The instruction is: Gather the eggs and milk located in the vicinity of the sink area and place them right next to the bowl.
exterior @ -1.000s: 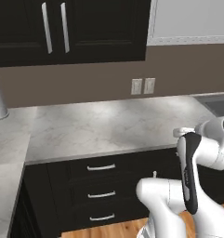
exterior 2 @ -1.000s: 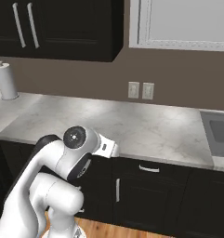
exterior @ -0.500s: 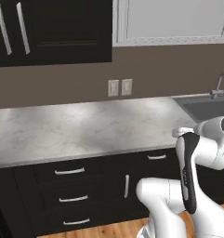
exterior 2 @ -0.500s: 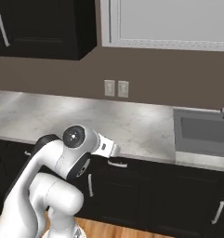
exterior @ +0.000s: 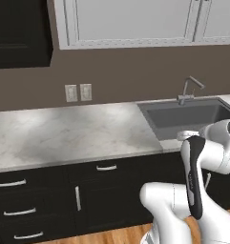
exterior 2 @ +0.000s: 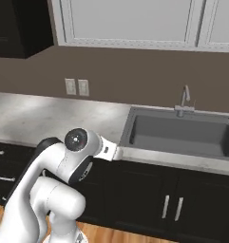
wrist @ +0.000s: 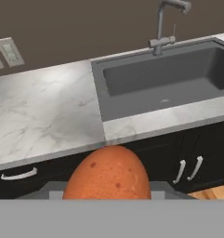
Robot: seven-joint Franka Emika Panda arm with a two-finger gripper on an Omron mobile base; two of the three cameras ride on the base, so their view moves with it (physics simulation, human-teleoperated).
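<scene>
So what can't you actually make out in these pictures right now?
- Pincer, hand view: its fingers stand apart with the speckled orange-brown rounded thing between them, but whether they grip it cannot be told.
- That rounded thing: its lower part is cut off, so what it is stays unclear.
- Dark grey rectangular sink, left base view: the white arm hides its near right corner.
- Thin silver tap, hand view: top edge crops its neck.

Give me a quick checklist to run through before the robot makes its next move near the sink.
1. Sink ahead of the hand camera: ok.
2. Tap stands at the sink's back edge, out of the way: ok.
3. Brown speckled oval close before the hand camera, whether gripped: cannot tell.
4. Whether that oval is an egg: cannot tell.
5. Where the milk and the bowl stand: cannot tell.
</scene>
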